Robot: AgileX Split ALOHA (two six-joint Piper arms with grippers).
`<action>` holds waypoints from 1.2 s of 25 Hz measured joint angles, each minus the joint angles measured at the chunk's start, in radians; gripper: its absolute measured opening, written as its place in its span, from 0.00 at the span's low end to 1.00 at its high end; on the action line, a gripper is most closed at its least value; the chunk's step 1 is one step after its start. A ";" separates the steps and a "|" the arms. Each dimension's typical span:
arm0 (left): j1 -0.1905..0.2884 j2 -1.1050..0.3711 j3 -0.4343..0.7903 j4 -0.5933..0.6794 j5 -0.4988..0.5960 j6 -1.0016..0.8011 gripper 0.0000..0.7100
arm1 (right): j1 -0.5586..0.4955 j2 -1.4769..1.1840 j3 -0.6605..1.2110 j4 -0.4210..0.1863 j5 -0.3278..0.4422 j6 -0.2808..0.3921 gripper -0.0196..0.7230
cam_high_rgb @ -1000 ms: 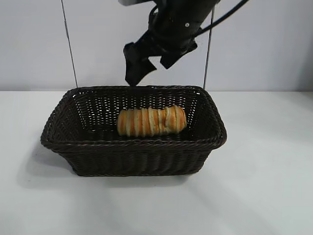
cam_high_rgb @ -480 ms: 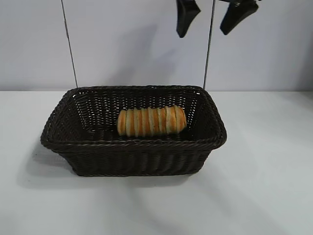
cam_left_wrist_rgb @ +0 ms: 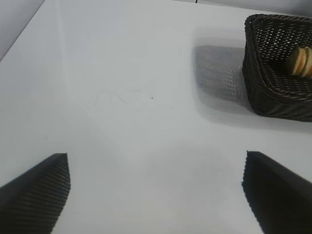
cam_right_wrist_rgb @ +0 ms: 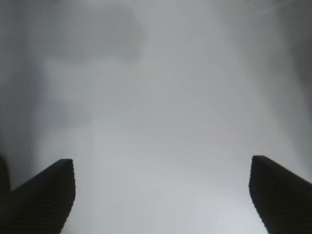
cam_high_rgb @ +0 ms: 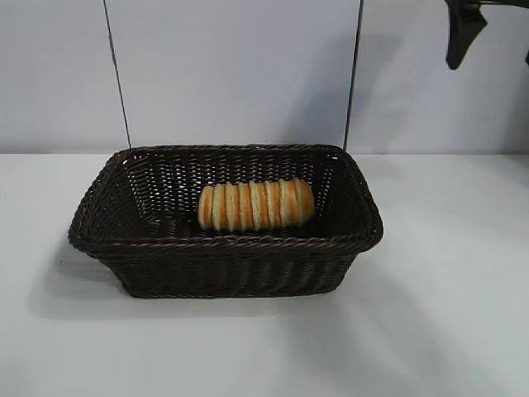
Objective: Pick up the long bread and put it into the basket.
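Plain white tabletop [cam_high_rgb: 446, 331], pale panelled wall [cam_high_rgb: 231, 74] behind it with two thin dark seams. Nothing else on the surface apart from the basket.

Your oblong golden-tan loaf with orange-brown crosswise stripes, the long bread [cam_high_rgb: 256, 205], is already lying flat inside the big rectangular dark brown woven wicker basket [cam_high_rgb: 223, 269]. It sits lengthwise, a little towards the right arm's side of centre, clear of all four walls as far as I can see. So the placing step looks done; what's in hand reads as retreat.

Right gripper [cam_right_wrist_rgb: 161, 195]: jaws spread wide, nothing between them, only blank white under it in its wrist view. In the exterior view just one dark finger [cam_high_rgb: 463, 33] shows, high at the right top corner, well apart from the basket.

Left gripper [cam_left_wrist_rgb: 156, 192]: parked over bare table, jaws wide apart and empty, basket off to one side in its view with the loaf end [cam_left_wrist_rgb: 302, 61] peeking over the rim.

Next move, as I judge it: nothing to grasp, just take the right arm home and keep it high enough to miss the flared rim.

Handling notes: the loaf is ridged in segments, rounded and probably soft. The wicker is stiff, an open weave with a braided rim and sloped sides, so the loaf shouldn't roll out.
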 joint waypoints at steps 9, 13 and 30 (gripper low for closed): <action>0.000 0.000 0.000 0.000 0.000 0.000 0.98 | -0.011 -0.240 0.000 0.002 0.069 0.000 0.96; 0.000 0.000 0.000 0.000 0.000 0.000 0.98 | -0.011 -0.364 0.025 0.004 0.078 0.008 0.96; 0.000 0.000 0.000 0.000 0.000 0.000 0.98 | -0.011 -1.055 0.490 -0.148 0.087 0.085 0.96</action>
